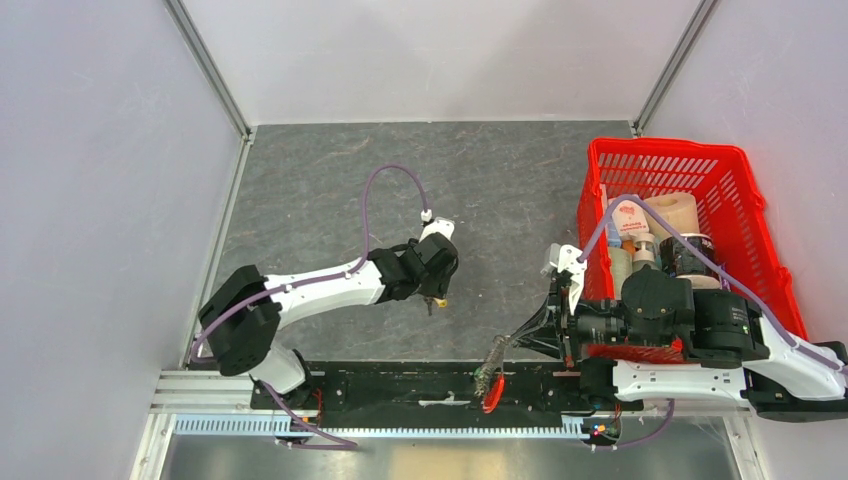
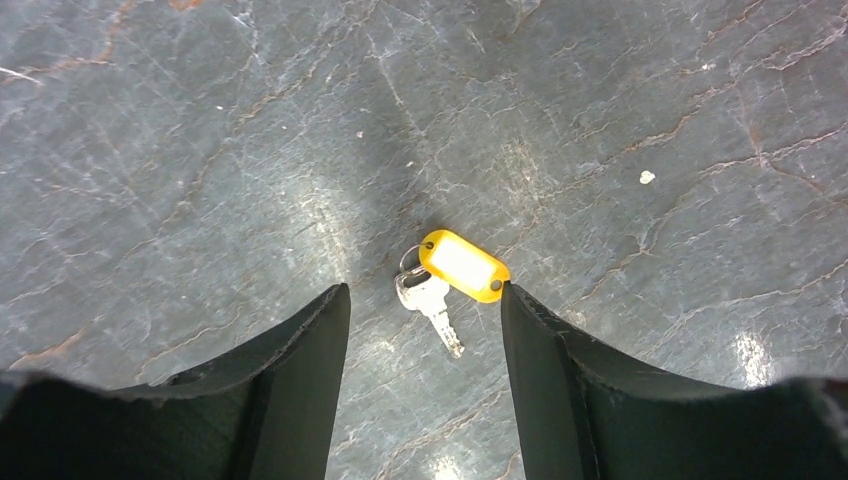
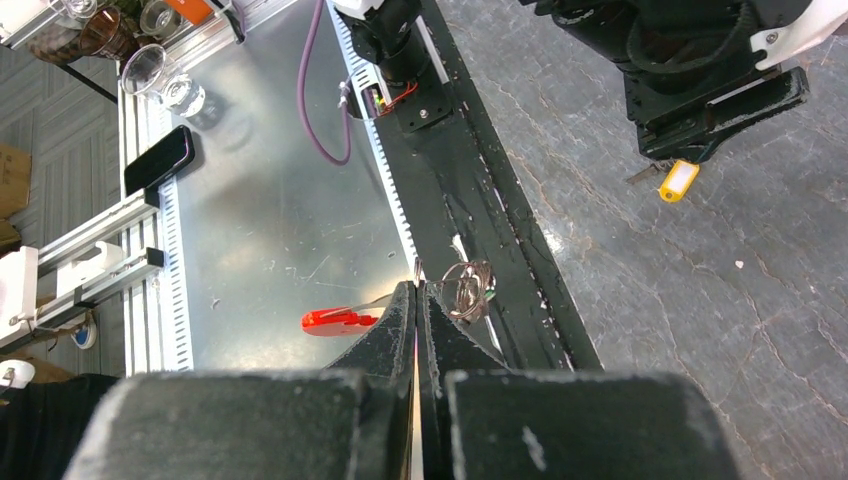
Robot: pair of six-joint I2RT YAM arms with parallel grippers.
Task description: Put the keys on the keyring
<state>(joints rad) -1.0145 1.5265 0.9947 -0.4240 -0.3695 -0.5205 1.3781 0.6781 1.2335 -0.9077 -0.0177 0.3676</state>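
Note:
The yellow-tagged key [image 2: 463, 265] lies flat on the grey table with its metal blade [image 2: 440, 318] pointing toward me. My left gripper [image 2: 422, 290] is open just above it, and the right fingertip [image 2: 512, 300] is held above the tag's end. In the top view the left gripper [image 1: 436, 288] hovers over the key [image 1: 438, 301]. My right gripper [image 3: 417, 292] is shut on the keyring [image 3: 468, 290], held over the black rail. Its red fob [image 3: 335, 320] hangs to the left. In the top view the keyring [image 1: 493, 360] and red fob [image 1: 490, 396] dangle from the right gripper [image 1: 508, 344].
A red basket [image 1: 740, 180] full of bottles and rolls stands at the right. A black rail [image 1: 400, 385] and metal ledge run along the near edge. The key [image 3: 678, 180] and left arm [image 3: 700, 90] show in the right wrist view.

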